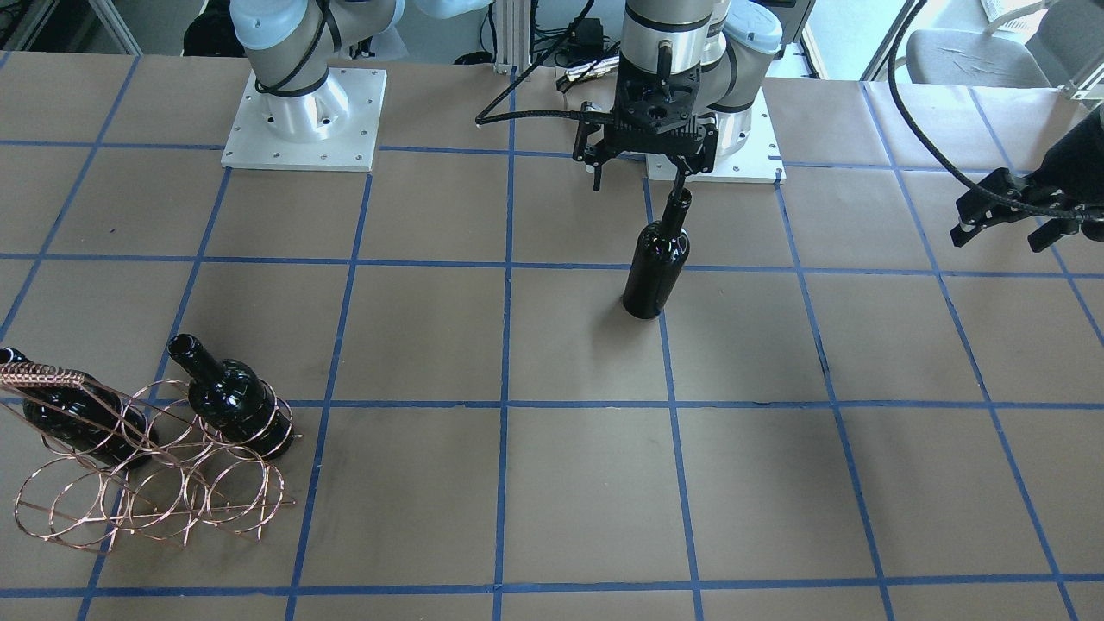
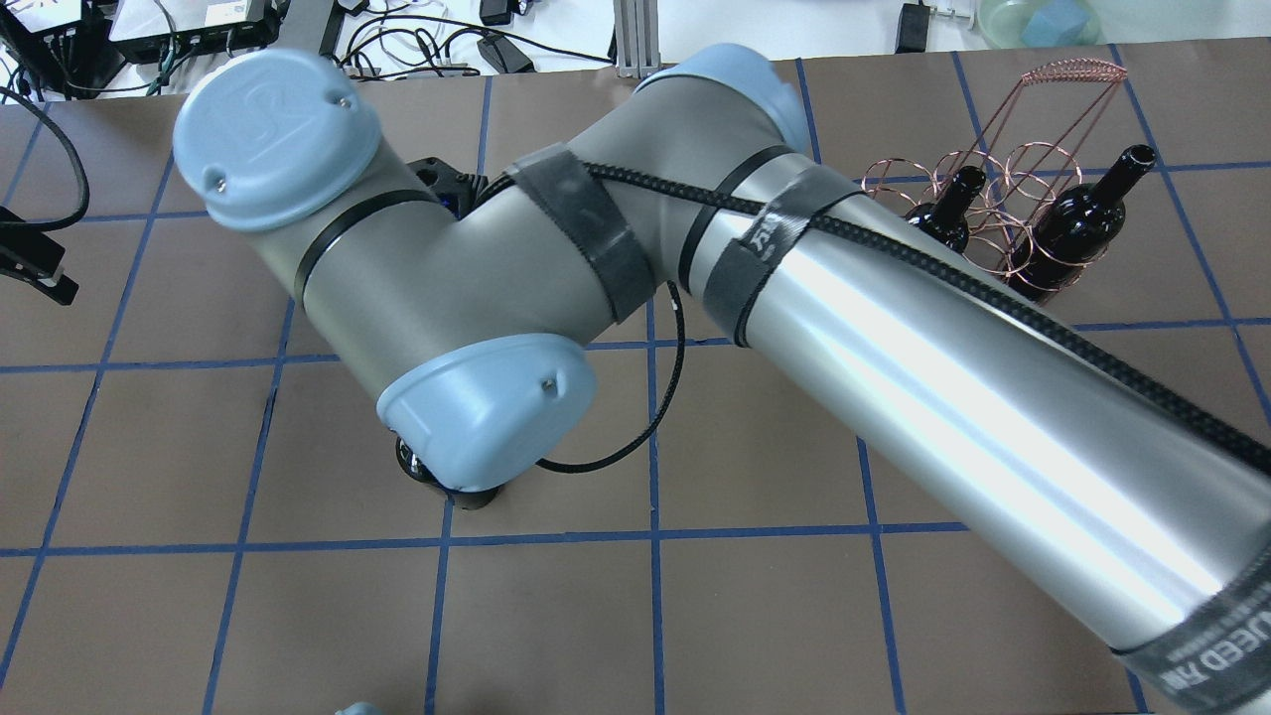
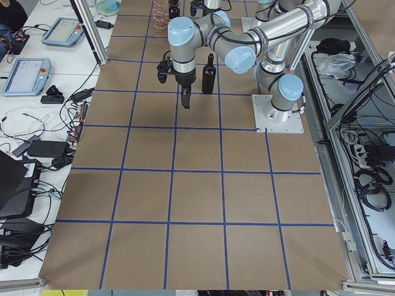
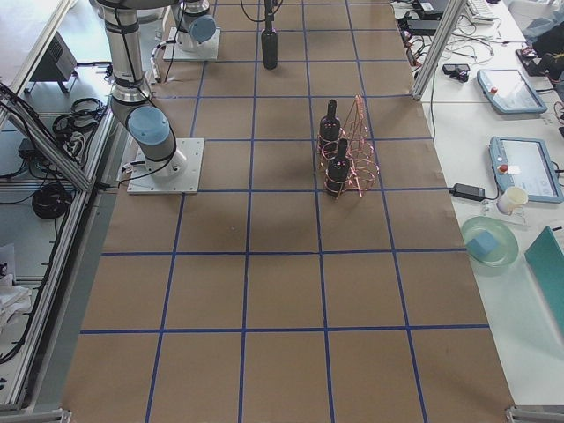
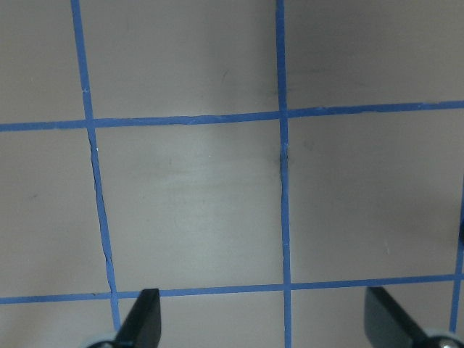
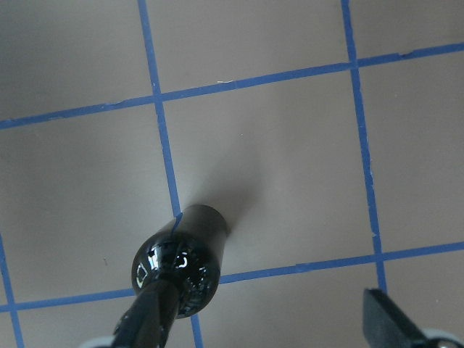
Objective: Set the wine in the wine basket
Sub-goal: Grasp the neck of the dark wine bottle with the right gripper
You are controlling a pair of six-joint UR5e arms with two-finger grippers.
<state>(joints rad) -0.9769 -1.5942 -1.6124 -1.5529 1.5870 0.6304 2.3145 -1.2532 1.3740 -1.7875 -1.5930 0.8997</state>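
Note:
A dark wine bottle (image 1: 657, 263) stands upright on the table, apart from the wine basket (image 1: 147, 483). My right gripper (image 1: 638, 177) hangs open just above it, with one finger (image 1: 681, 179) right over the bottle's mouth. In the right wrist view the bottle (image 6: 181, 261) sits under the left finger and off centre between the open jaws. The copper wire basket holds two more dark bottles, one (image 1: 233, 401) on the left and one (image 1: 78, 414) on the right. My left gripper (image 1: 1018, 211) is open and empty, off to the side over bare table (image 5: 264, 315).
The brown table is marked with a blue tape grid (image 1: 504, 405). The right arm's large links (image 2: 894, 328) cross the overhead view and hide most of the standing bottle. Both arm bases (image 1: 302, 121) stand at the robot's side of the table.

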